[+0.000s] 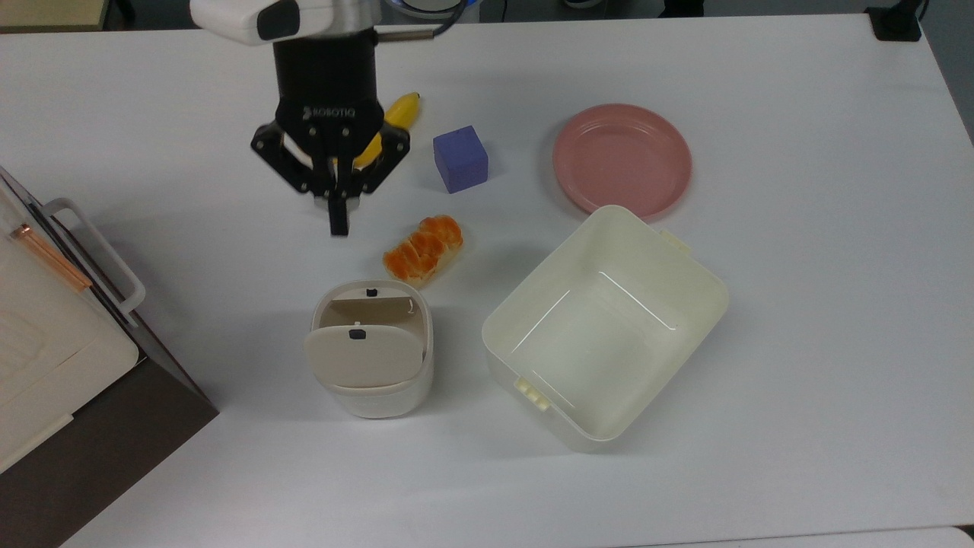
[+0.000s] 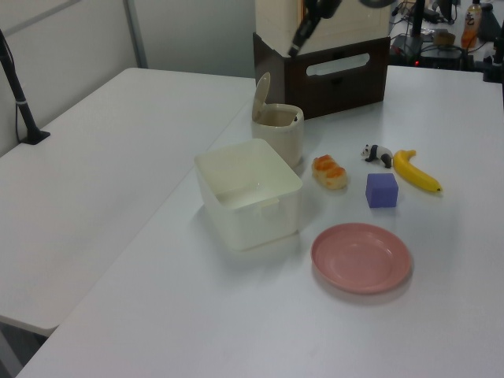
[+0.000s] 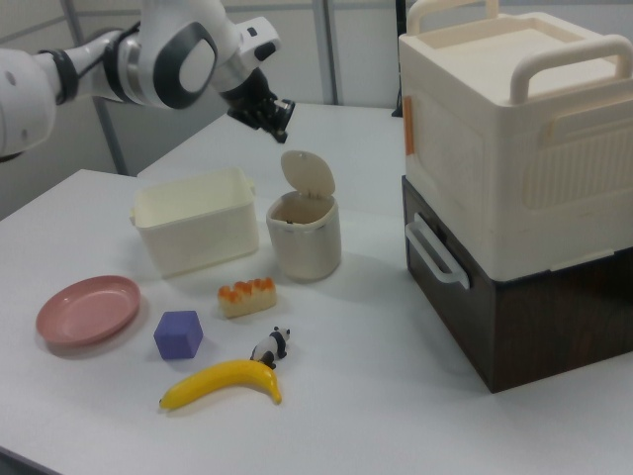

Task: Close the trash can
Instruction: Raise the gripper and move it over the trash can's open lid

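On the white table (image 1: 799, 304), the small cream-white plastic trash can (image 1: 374, 365) with its rounded-square top stands near the middle, its beige hinged lid (image 1: 364, 356) raised upright and the bin's mouth uncovered. A small black button (image 1: 355, 333) marks the lid. In the top view the can sits between a dark brown and cream stacked storage box (image 1: 53, 335) at the top view's left and a larger cream rectangular lidless tub (image 1: 609, 327) at the top view's right, apart from both.

The black two-finger gripper (image 1: 335, 221) hangs in the air above the table, well apart from the can and touching nothing. Its fingers (image 1: 338, 217) look pressed together into one narrow tip, holding nothing. In the top view the tip lies above the can in the picture, to the left of a glazed orange bread roll (image 1: 423, 250). In the right view the gripper (image 3: 278, 119) is higher than the raised lid (image 3: 308, 176) and toward the right view's left of it.

A yellow banana (image 3: 224, 383) and a small black-and-white panda figure (image 3: 269, 347) lie close together, with a blue-purple cube (image 1: 459, 158) and a round pink plate (image 1: 622, 158) farther along the table.
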